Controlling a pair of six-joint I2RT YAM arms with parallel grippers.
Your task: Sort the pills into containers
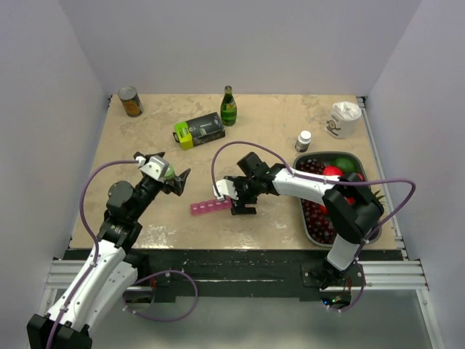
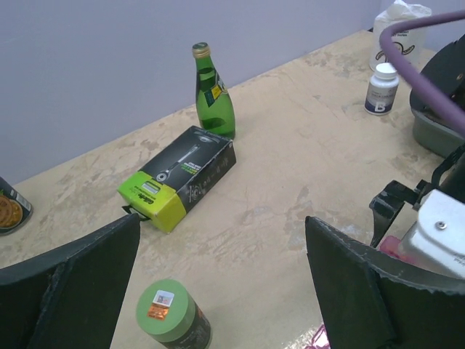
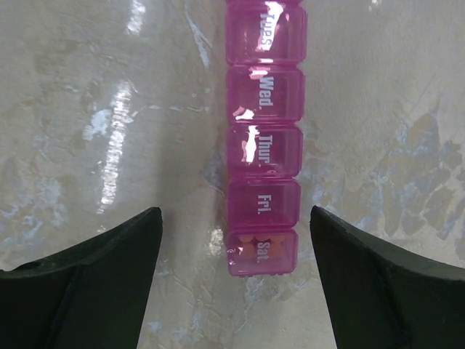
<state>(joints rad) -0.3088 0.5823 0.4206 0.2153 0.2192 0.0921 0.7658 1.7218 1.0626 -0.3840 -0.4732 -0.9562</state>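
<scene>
The pink pill organiser (image 1: pixel 211 208) lies on the table in front of the arms. In the right wrist view the organiser (image 3: pixel 264 145) shows lids marked Tues to Sat, all shut, with orange pills (image 3: pixel 248 242) inside the Sat compartment. My right gripper (image 1: pixel 243 201) hovers over the strip's right end, open and empty; in its own view the right gripper (image 3: pixel 232 222) has its jaws on either side of the Sat end, not touching. My left gripper (image 1: pixel 179 181) is open and empty, left of the strip. A green-lidded pill bottle (image 2: pixel 168 315) stands low between the left gripper's (image 2: pixel 223 225) fingers.
A black-and-lime box (image 1: pixel 198 130) and a green glass bottle (image 1: pixel 229 106) stand behind. A small white pill bottle (image 1: pixel 304 139), a white cup (image 1: pixel 343 118) and a can (image 1: pixel 131 101) are further back. A grey fruit tray (image 1: pixel 311 218) sits at the right.
</scene>
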